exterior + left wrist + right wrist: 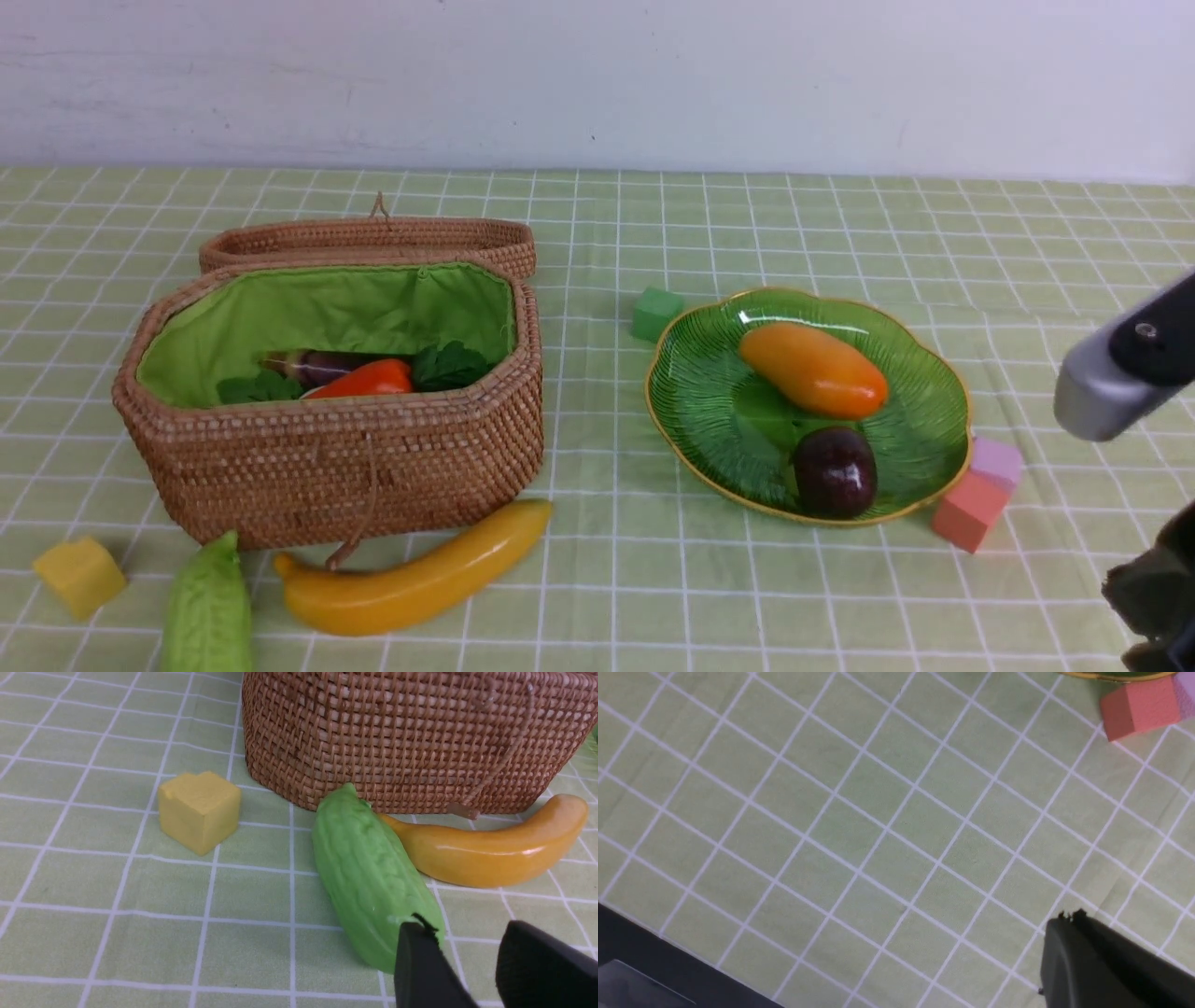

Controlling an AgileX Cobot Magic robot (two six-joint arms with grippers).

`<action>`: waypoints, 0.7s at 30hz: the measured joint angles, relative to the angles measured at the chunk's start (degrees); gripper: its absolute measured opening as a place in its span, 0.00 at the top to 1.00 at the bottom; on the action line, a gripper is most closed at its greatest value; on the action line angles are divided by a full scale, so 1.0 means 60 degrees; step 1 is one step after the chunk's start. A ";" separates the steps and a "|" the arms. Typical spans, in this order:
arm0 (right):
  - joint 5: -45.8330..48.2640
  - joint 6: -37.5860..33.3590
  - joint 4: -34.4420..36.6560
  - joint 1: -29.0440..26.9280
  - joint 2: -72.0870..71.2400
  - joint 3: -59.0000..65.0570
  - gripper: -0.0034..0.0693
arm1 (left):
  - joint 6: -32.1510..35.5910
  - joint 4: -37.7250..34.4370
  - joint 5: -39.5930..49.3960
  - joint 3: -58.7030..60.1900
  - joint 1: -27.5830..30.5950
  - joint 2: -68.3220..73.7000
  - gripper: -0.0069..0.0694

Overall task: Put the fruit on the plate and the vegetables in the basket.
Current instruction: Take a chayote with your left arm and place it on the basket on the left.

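The left gripper [465, 927], parted and empty, hovers by the gourd [369, 882] in front of the basket [411, 742]. It should probably straddle the gourd's middle, clear of the banana [490, 854]. The right gripper [1092, 956]: shut and empty, raised over the cloth.

Light green tablecloth [840, 215] with a white grid covers the whole work surface; minor creases on the right side. White wall [597, 75] behind, faintly scuffed. 4 foam cubes lie on the cloth. Green cube [657, 313]: centre of the table, standing alone. Yellow cube [198, 809]: near left corner, with 1 top edge notched. Salmon-red cube [971, 509]: right side, turned corner-on. Lilac cube [997, 460]: directly behind the salmon-red one and touching it.
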 joint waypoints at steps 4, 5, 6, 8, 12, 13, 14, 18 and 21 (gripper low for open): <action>-0.0019 -0.0241 -0.0092 -0.0108 -0.0454 0.0007 0.97 | 0.0000 0.0000 0.0000 0.0000 0.0000 0.0000 0.60; -0.0044 -0.0489 -0.0150 -0.0259 -0.0732 0.0007 0.97 | 0.0000 0.0000 0.0000 0.0000 0.0000 0.0000 0.60; -0.0225 -0.0708 -0.0244 -0.0522 -0.1066 0.0022 0.97 | 0.0000 0.0000 0.0000 0.0000 0.0000 0.0000 0.60; -0.1026 -0.0799 -0.0310 -0.1152 -0.1734 0.0113 0.97 | 0.0000 0.0000 0.0000 0.0000 0.0000 0.0000 0.60; -0.4156 -0.0240 -0.0523 -0.3348 -0.4038 0.1245 0.97 | 0.0000 0.0000 0.0000 0.0000 0.0000 0.0000 0.60; -0.4894 -0.0010 -0.0631 -0.3909 -0.4724 0.1725 0.97 | 0.0000 0.0000 0.0000 0.0000 0.0000 0.0000 0.60; -0.5555 0.0209 -0.0760 -0.4434 -0.5418 0.2249 0.97 | 0.0000 0.0000 0.0000 0.0000 0.0000 0.0000 0.60; -0.7199 0.0655 -0.1257 -0.5946 -0.7648 0.4368 0.96 | 0.0000 0.0000 0.0000 0.0000 0.0000 0.0000 0.60; -0.7799 0.0739 -0.1501 -0.6577 -0.8956 0.6129 0.96 | 0.0000 0.0000 0.0000 0.0000 0.0000 0.0000 0.60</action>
